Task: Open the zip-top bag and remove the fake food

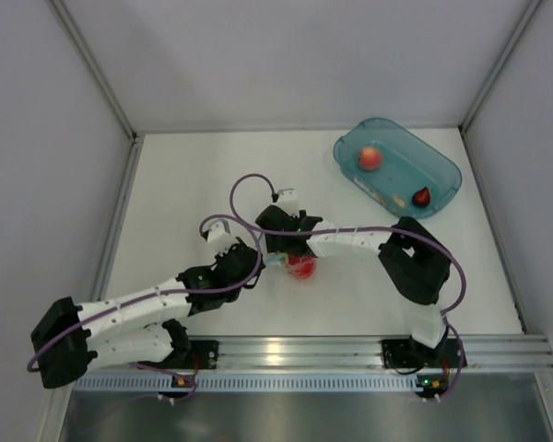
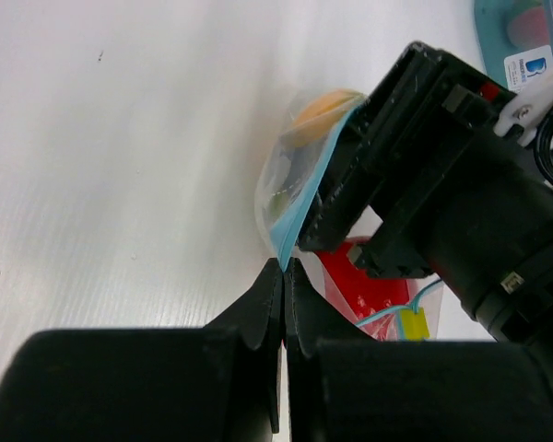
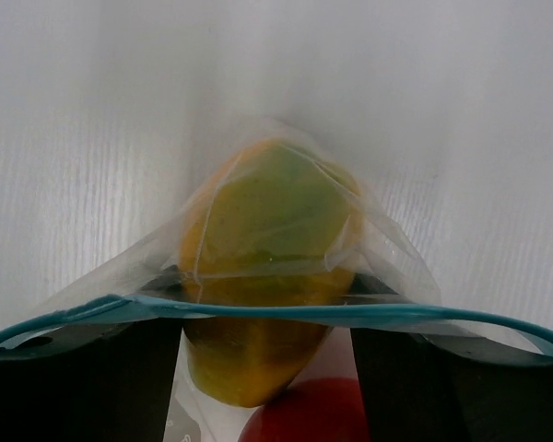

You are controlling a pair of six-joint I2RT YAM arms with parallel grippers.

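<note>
The zip-top bag (image 1: pixel 293 261) lies mid-table, its teal zip strip (image 2: pixel 306 195) open. My left gripper (image 2: pixel 284 267) is shut on the strip's end. My right gripper (image 3: pixel 265 308) reaches into the bag's mouth, open, a finger (image 3: pixel 83 387) on each side of the yellow-orange mango (image 3: pixel 267 267), close to it, with a sliver of gap on the right. A red tomato-like ball (image 3: pixel 304 414) lies just in front of the mango, and shows red through the plastic (image 1: pixel 302 268). The mango (image 2: pixel 321 109) also shows past the right gripper's black body (image 2: pixel 442 175).
A teal translucent tub (image 1: pixel 444 168) stands at the back right. It holds a pinkish peach ball (image 1: pixel 370 158) and a small dark red piece (image 1: pixel 422 195). White walls enclose the table on three sides. The bag's yellow slider (image 2: pixel 411 324) hangs near my left fingers.
</note>
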